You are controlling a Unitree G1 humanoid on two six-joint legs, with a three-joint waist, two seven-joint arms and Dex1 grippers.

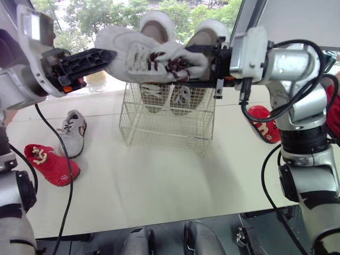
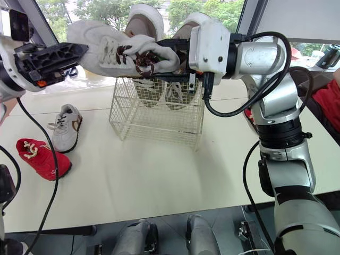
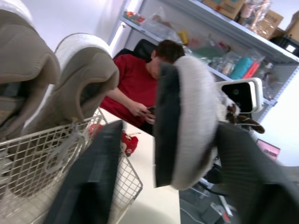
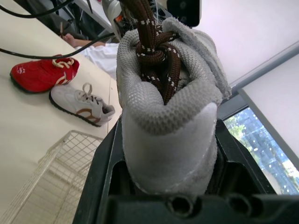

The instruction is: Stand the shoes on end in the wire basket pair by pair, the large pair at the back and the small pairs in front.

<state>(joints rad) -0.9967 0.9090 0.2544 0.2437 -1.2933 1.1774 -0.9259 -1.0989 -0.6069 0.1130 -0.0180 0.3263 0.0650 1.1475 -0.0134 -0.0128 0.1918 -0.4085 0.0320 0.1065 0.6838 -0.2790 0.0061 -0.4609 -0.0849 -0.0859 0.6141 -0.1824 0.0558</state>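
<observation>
A white shoe with brown laces (image 1: 143, 56) hangs level above the wire basket (image 1: 167, 119). My right gripper (image 1: 210, 61) is shut on its laced collar end (image 4: 166, 116). The shoe's toe (image 3: 191, 121) lies between the fingers of my left gripper (image 1: 103, 57), which is open, with a gap at one finger (image 3: 88, 182). A large beige pair (image 1: 180, 32) stands on end at the back of the basket. On the table to the left lie a small grey-white shoe (image 1: 71, 133) and a red shoe (image 1: 50, 163). Another red shoe (image 1: 264, 123) lies behind my right arm.
A person in a red top (image 3: 135, 84) sits beyond the table at the right. The front half of the basket holds no shoes. Bare white table (image 1: 159, 180) spreads in front of the basket up to the near edge.
</observation>
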